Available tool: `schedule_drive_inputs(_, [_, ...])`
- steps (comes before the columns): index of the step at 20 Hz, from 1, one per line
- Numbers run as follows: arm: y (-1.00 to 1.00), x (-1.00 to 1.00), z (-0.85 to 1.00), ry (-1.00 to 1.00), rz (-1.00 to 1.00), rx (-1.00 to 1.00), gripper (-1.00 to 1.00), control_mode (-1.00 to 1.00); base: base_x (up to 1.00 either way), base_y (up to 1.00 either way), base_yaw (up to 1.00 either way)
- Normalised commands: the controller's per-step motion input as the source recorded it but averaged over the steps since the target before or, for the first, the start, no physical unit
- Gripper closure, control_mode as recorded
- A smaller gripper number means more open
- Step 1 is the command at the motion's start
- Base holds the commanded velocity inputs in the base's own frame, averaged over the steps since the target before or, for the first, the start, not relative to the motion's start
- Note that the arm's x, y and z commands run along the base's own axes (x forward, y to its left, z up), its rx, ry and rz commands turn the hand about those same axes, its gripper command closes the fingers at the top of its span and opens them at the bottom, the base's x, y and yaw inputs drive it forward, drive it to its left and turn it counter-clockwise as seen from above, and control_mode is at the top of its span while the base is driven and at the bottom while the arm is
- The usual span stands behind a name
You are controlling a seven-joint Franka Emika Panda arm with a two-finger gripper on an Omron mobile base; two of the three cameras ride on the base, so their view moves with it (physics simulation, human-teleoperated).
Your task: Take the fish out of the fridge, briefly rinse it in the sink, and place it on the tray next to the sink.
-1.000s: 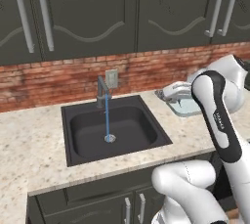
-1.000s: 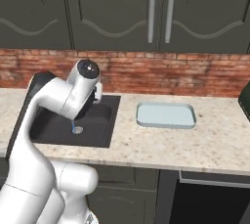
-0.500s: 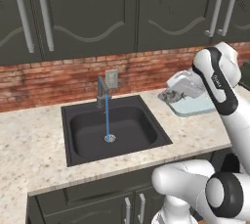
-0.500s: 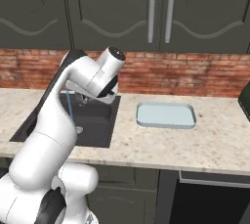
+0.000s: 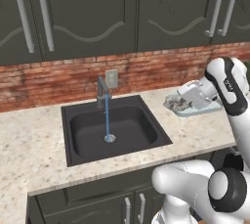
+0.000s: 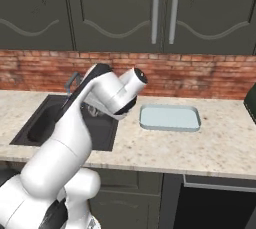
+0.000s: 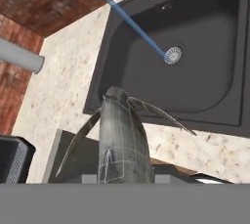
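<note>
The gripper [image 5: 172,103] now hangs beside the sink [image 5: 113,129], whose water runs on, short of the tray [image 6: 170,118]. Its jaws are clamped on the fish [image 7: 122,140]. Rinsing is still to come; then placing on the tray.

**Operator:** Which markings can be read here?

**Manual:** You find no legible text, label, brand, number or sign. The cabinet doors [image 5: 88,12], brick wall [image 6: 210,75], counter [image 5: 29,140] and sink [image 5: 112,127] carry none.
</note>
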Motion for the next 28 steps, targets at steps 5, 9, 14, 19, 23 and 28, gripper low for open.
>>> schedule_drive_inputs(5, [-0.1,0.51,-0.11,0.07,0.0,0.21,1.0,-1.0,0.0,0.0,0.0])
schedule_drive_inputs(9, [0.01,0.69,-0.18,0.12,0.0,0.12,1.0,-1.0,0.0,0.0,0.0])
schedule_drive_inputs(14, [0.16,0.4,-0.32,0.04,0.0,0.01,1.0,-1.0,0.0,0.0,0.0])
schedule_drive_inputs(19, [0.23,0.08,-0.59,0.03,0.0,-0.01,1.0,-1.0,0.0,0.0,0.0])
schedule_drive_inputs(23, [0.22,0.1,-0.32,0.0,0.0,0.0,1.0,-1.0,0.0,0.0,0.0])
schedule_drive_inputs(28, [0.43,0.31,-0.13,0.0,0.0,0.04,1.0,-1.0,0.0,0.0,0.0])
